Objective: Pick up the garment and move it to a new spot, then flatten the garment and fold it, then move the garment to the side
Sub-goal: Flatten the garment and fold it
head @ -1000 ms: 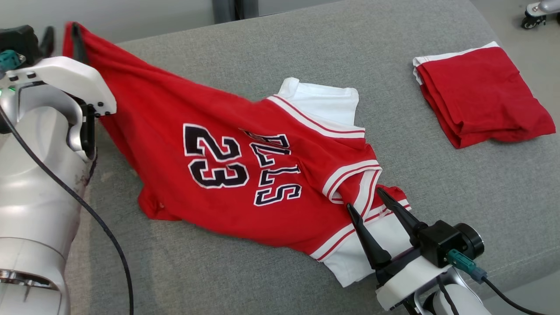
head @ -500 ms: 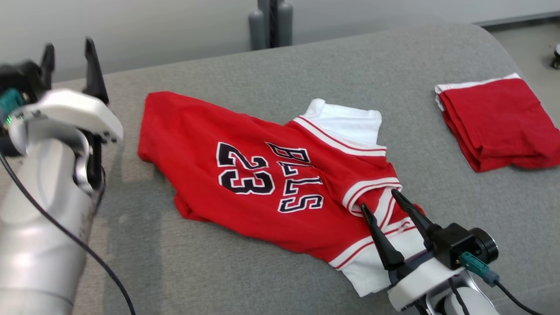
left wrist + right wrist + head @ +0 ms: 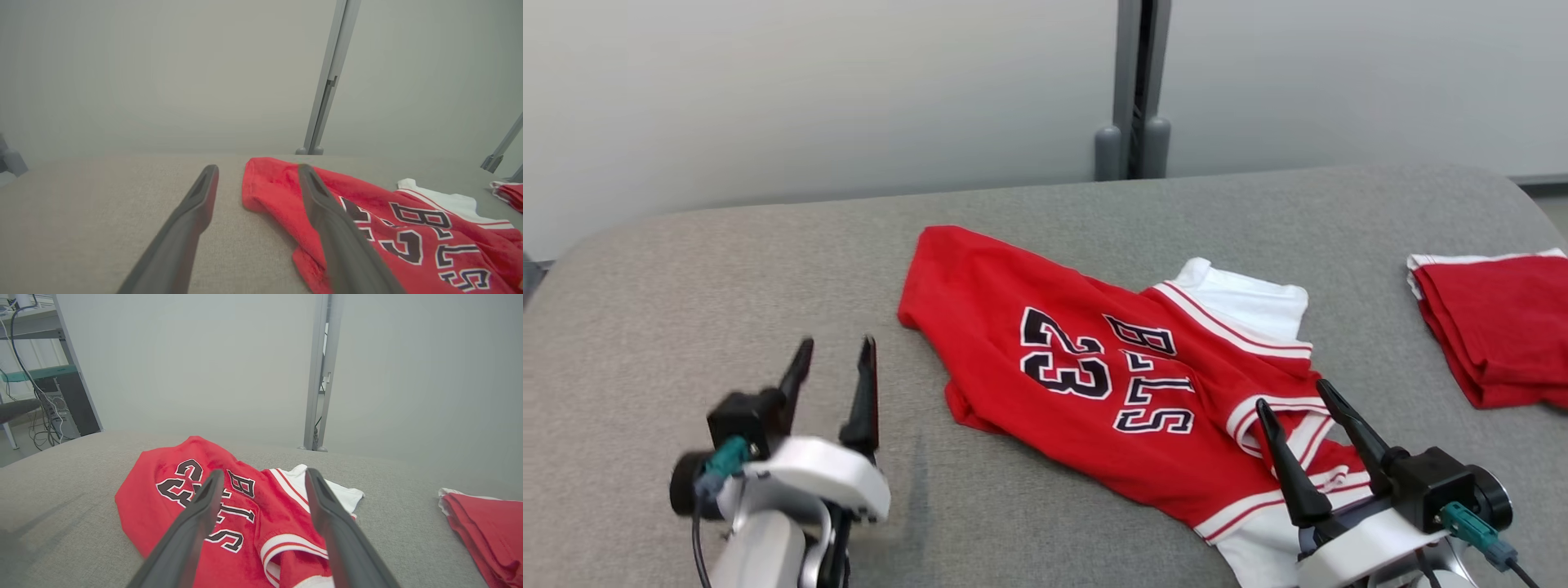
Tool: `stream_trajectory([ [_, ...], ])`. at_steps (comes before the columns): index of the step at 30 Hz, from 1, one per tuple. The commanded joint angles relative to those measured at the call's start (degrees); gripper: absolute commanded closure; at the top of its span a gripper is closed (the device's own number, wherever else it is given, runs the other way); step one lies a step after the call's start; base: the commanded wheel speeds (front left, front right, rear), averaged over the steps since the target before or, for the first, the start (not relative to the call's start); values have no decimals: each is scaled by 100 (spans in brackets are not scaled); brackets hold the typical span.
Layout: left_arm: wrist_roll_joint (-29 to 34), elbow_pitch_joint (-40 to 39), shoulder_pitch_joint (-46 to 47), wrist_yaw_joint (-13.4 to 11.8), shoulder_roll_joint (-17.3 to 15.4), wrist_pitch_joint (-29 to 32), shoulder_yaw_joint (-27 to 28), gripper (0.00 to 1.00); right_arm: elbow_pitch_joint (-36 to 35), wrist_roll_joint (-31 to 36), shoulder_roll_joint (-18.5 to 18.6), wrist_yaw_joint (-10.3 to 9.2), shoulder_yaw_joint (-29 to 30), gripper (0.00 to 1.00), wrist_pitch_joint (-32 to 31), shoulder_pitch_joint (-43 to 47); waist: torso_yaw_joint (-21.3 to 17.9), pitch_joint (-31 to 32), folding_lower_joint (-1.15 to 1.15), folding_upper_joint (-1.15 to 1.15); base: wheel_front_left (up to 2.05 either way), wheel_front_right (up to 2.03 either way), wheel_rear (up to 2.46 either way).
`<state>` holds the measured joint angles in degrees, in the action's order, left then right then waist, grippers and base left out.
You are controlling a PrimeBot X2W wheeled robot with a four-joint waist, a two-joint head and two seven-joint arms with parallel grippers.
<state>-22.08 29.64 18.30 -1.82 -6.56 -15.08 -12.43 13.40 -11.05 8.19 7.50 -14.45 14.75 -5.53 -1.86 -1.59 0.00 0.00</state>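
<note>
The grey padded surface [image 3: 727, 310] spans the head view, and the red jersey [image 3: 1143, 457] lies on its middle and right part. The jersey's long axis runs diagonally. The plain hem points to the far left, and the neck and white-trimmed armholes point to the near right, so the "23" and the lettering read sideways. A second ago the left gripper held the hem corner up in the air. Now that corner lies on the surface and the whole jersey rests there, let go. It is loosely spread: a crease hides part of the lettering, the near-left edge is bunched, and a white panel shows along its far edge. A folded red cloth [image 3: 1494, 335] sits well apart at the right. The right gripper [image 3: 1292, 394] stands at the armhole end with its fingers spread and nothing between them; whether the tips touch the cloth I cannot tell. The left gripper [image 3: 837, 343] is near the hem but apart from it, its fingers spread wide and empty.
</note>
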Motion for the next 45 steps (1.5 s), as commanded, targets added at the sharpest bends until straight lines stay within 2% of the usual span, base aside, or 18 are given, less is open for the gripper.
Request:
stream_trajectory([
  [1,110,-60,-159,25,2,-7,31,0,-36,-24,29,-1,44,0,54,60,150,141,0,0,0,0,0],
  [7,338,-314,-720,103,260,-8,147,0,-141,-2,-6,-1,95,0,50,133,241,101,0,0,0,0,0],
  [13,614,-257,-870,205,342,-8,16,0,-179,16,-22,-1,70,0,51,93,254,-38,0,0,0,0,0],
  [21,1518,988,-271,169,289,-8,-637,0,-148,28,-50,-1,-20,0,49,-109,3,-328,0,0,0,0,0],
  [26,1778,1720,280,215,276,-8,-866,0,-92,68,-76,-1,-30,0,51,-195,-216,-534,0,0,0,0,0],
  [36,1791,2343,952,304,257,-8,-908,0,-48,138,-114,-1,4,0,56,-324,-474,-813,0,0,0,0,0],
  [43,1581,2557,1051,581,289,-7,-925,0,-3,154,-135,-1,8,0,58,-341,-461,-819,0,0,0,0,0],
  [44,1559,2608,1072,621,295,-7,-936,44,5,158,-136,-1,2,0,56,-339,-450,-812,0,0,0,0,0],
  [45,1559,2608,1072,621,295,-7,-936,44,5,158,-136,-1,2,0,56,-339,-450,-812,0,0,0,0,0],
])
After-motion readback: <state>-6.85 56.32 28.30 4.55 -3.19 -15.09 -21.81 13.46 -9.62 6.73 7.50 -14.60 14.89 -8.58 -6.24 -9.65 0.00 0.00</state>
